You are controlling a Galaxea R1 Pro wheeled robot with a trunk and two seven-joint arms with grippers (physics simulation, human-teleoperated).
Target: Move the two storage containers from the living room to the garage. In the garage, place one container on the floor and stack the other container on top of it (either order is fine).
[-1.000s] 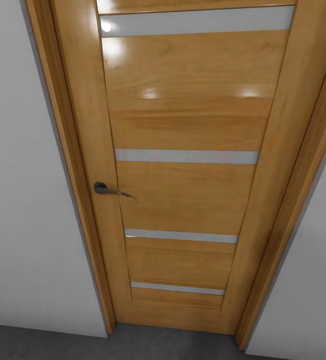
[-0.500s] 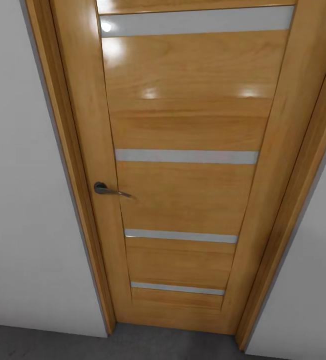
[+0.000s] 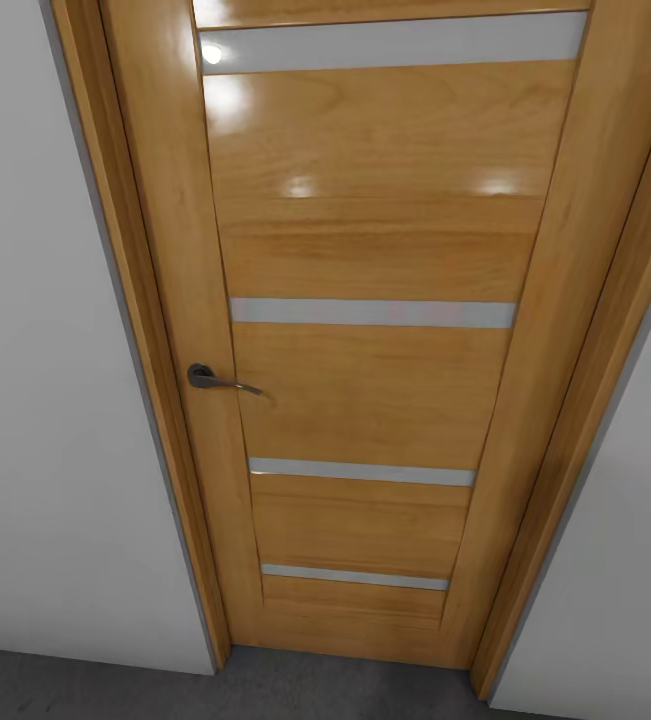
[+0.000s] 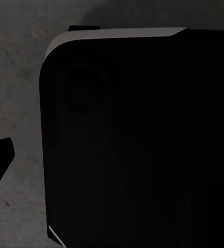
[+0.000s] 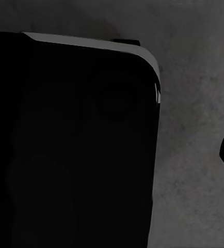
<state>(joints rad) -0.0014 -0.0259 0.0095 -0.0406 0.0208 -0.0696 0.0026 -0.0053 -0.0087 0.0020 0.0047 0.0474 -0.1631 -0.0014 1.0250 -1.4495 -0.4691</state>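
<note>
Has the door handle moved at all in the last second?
No. The door handle sits at the same spot on the door, level between the same two pale strips, and the door frame has not shifted in the head view either.

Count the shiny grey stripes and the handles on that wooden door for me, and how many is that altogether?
Grey stripes on the door: 4
Door handles: 1
Total: 5
</note>
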